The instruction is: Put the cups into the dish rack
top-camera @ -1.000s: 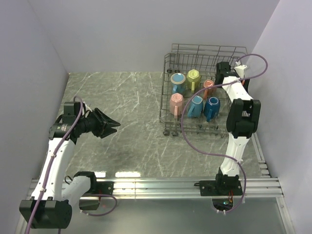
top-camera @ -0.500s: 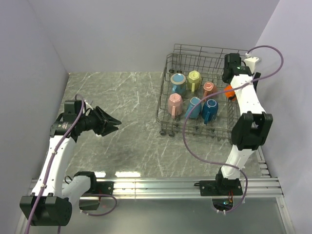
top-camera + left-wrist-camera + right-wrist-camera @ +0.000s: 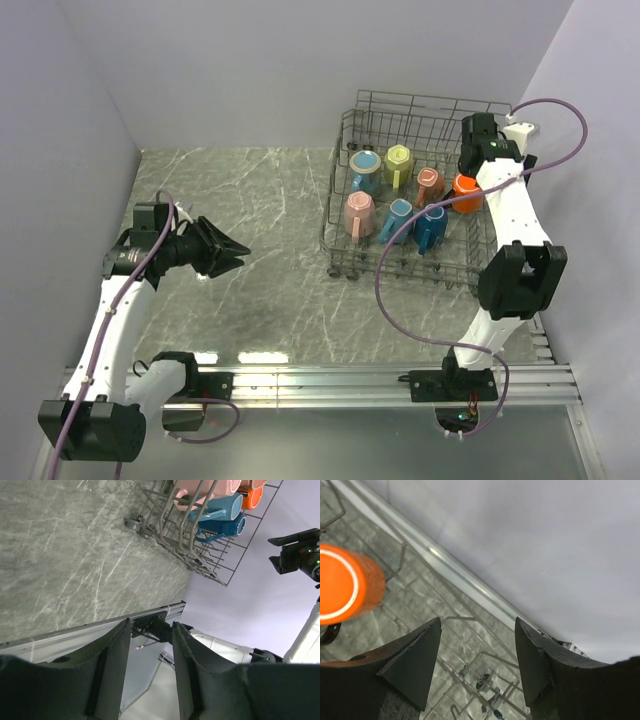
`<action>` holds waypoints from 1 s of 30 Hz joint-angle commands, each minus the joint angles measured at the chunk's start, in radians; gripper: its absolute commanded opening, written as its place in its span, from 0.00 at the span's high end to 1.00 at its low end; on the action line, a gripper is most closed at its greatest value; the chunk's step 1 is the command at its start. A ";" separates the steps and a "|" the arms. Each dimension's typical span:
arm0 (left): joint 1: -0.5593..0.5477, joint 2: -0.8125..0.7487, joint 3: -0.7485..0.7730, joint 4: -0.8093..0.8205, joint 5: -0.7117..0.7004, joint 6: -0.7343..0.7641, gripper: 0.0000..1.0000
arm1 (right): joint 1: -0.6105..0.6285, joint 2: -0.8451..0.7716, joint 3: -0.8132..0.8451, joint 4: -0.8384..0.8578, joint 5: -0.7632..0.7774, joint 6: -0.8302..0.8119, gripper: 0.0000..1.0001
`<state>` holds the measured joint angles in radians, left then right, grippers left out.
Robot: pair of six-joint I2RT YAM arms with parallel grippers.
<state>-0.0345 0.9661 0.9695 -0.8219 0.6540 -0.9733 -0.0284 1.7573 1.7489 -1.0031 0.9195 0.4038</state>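
The grey wire dish rack point(image 3: 425, 98) stands at the back right and holds several cups. A light blue one point(image 3: 364, 167), a yellow-green one point(image 3: 398, 162) and a salmon one point(image 3: 428, 180) are in its back row. An orange cup point(image 3: 466, 190) is at its right side. A pink one point(image 3: 359, 212), another light blue one point(image 3: 400, 218) and a dark blue one point(image 3: 432, 225) are in front. My right gripper point(image 3: 472, 160) is open and empty up to the right of the orange cup point(image 3: 345, 587). My left gripper point(image 3: 236, 258) is open and empty over the table's left side.
The left wrist view shows the rack point(image 3: 200, 555), its wheel point(image 3: 134, 524) and the marble table top point(image 3: 60, 555). The right wrist view shows the rack's wires point(image 3: 457, 617) below my open right gripper point(image 3: 477, 625). A metal rail point(image 3: 330, 380) runs along the near edge. Walls close in on the left, back and right.
My right arm has straightened and moved to the rack's right side, leaving the orange cup uncovered in the rack. The rack has shifted slightly. The left arm has barely moved.
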 commanded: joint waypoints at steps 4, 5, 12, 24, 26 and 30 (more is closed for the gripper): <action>-0.008 0.000 0.070 -0.023 -0.027 0.045 0.56 | 0.088 -0.033 0.087 -0.041 -0.074 0.030 0.33; -0.008 0.005 0.083 -0.031 -0.031 0.047 0.56 | 0.106 -0.036 0.113 -0.045 -0.106 0.027 0.33; -0.033 0.092 0.195 -0.048 -0.094 0.071 0.56 | 0.272 -0.165 0.113 -0.035 -0.261 0.066 0.33; -0.192 0.471 0.613 -0.023 -0.137 0.120 0.34 | 0.409 -0.782 -0.350 0.172 -0.527 0.067 0.33; -0.244 0.537 0.749 -0.045 -0.146 0.137 0.28 | 0.409 -0.872 -0.443 0.208 -0.601 0.078 0.32; -0.339 0.687 0.923 -0.036 -0.119 0.150 0.12 | 0.409 -1.062 -0.574 0.259 -0.711 0.116 0.28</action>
<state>-0.3141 1.5997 1.7752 -0.8719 0.5167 -0.8570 0.3771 0.7738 1.2427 -0.8284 0.3374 0.4843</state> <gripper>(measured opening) 0.842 0.696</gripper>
